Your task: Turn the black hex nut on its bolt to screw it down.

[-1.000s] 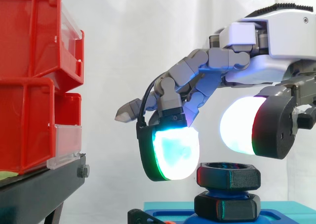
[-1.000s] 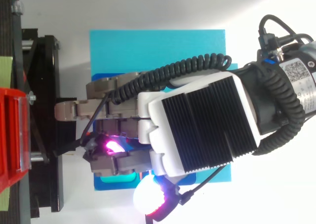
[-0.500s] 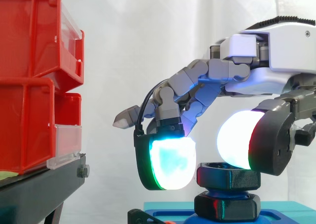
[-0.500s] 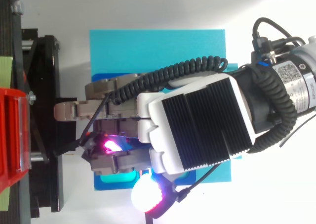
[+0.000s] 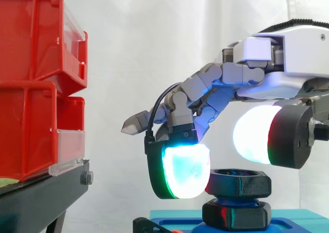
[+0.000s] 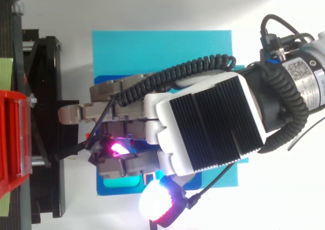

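Stacked red bins (image 5: 31,78) on a black stand (image 5: 41,197) line the side view's 9 o'clock edge. The hand (image 5: 288,48) reaches in from 3 o'clock, fingers loosely bent and spread, gripping nothing. At 5 o'clock, over a teal base (image 6: 152,52), the black hex nut (image 5: 238,182) sits on a blue bolt (image 5: 231,198) above a second black nut (image 5: 236,215). A cyan-green fingertip (image 5: 185,174) lies just beside the upper nut's 9 o'clock face (contact unclear). The white thumb pad (image 5: 252,135) hangs just above it.
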